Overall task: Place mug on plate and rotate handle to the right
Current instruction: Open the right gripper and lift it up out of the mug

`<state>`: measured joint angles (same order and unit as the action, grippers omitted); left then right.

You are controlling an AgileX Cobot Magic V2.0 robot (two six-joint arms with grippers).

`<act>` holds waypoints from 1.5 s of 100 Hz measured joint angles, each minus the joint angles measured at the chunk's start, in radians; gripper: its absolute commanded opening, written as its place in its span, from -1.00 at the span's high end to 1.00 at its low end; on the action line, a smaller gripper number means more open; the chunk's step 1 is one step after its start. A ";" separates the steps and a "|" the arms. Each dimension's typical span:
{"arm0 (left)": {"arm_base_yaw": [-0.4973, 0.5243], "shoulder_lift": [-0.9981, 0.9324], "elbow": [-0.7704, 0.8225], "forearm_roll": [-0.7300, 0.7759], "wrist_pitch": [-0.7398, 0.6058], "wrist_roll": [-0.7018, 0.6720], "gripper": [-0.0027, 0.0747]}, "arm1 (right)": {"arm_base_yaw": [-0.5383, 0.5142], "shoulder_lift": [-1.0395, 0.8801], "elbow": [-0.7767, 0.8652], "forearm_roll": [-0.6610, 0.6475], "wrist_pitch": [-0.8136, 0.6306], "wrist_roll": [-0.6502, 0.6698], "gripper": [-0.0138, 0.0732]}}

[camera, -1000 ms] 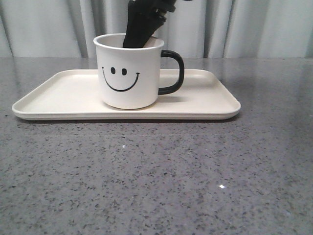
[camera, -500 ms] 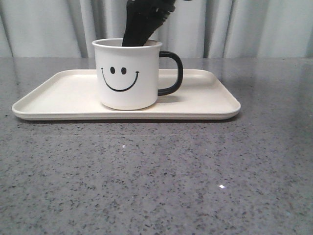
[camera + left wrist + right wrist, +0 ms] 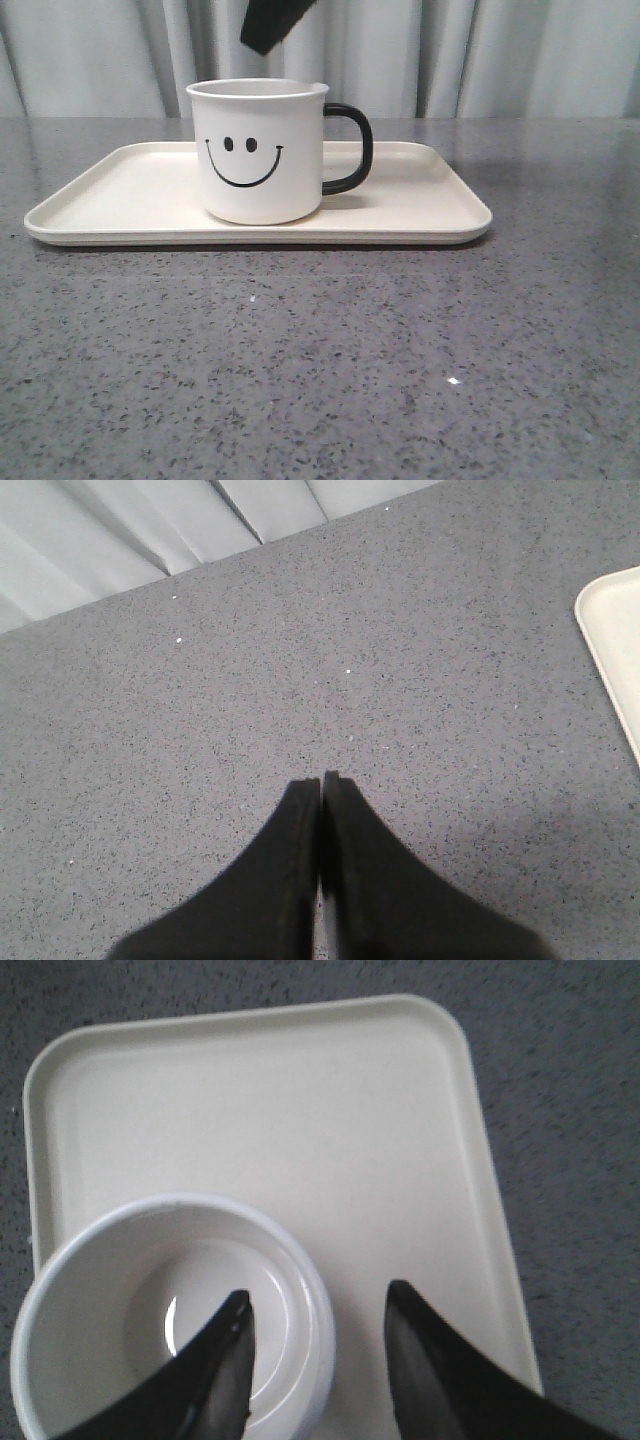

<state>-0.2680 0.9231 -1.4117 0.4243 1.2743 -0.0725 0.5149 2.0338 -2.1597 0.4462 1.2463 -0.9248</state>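
Grey table point(image 3: 330, 380): speckled stone-look top, nearest the front camera.
Plate point(image 3: 420, 215): cream, flat on the table, long side across the front view; low rim all round. One corner also shows in the left wrist view point(image 3: 612, 650).
Mug point(image 3: 258, 150): white, upright on the plate, midway between its left and right ends; smiley faces the front camera. Inside looks empty in the right wrist view point(image 3: 170, 1310).
Handle point(image 3: 350, 148): black loop, points right in the front view.
Right gripper point(image 3: 318, 1305): spread; one fingertip point(image 3: 232, 1320) over the mug's opening, the other over bare plate outside the rim. Jaws straddle the mug wall, gap on both sides, not touching. In the front view only a black tip point(image 3: 270, 25) shows at the top edge, above the mug and clear of it.
Left gripper point(image 3: 322, 780): pressed together, nothing between the jaws; over bare table, beside the plate's corner, well apart from the mug.
Curtain point(image 3: 480, 60): pale, pleated, behind the table's far edge.
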 measured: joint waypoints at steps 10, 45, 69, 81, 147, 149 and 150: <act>0.000 0.000 0.000 0.000 0.000 0.000 0.98 | -0.005 -0.030 -0.049 0.000 0.002 0.038 -0.08; 0.000 0.000 0.000 0.000 0.000 0.000 0.98 | -0.218 -0.243 -0.144 0.085 0.006 0.191 -0.08; 0.000 0.000 0.000 0.000 0.000 -0.002 0.98 | -0.431 -0.446 -0.148 0.167 0.011 0.242 0.17; 0.000 0.000 0.000 0.000 0.000 -0.002 0.98 | -0.519 -0.547 -0.126 0.201 0.003 0.253 0.32; 0.000 0.000 0.000 -0.006 0.000 -0.009 0.98 | -0.609 -1.210 0.709 0.083 -0.493 0.269 0.96; 0.000 0.000 0.000 -0.006 0.000 -0.011 0.98 | -0.609 -1.234 0.745 0.078 -0.512 0.272 0.96; 0.000 0.000 0.000 -0.008 0.000 -0.011 0.98 | -0.609 -1.250 0.757 0.075 -0.517 0.275 0.96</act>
<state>-0.2680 0.9231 -1.4117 0.4164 1.2743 -0.0836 -0.0946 0.7834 -1.4025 0.5217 0.7289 -0.6502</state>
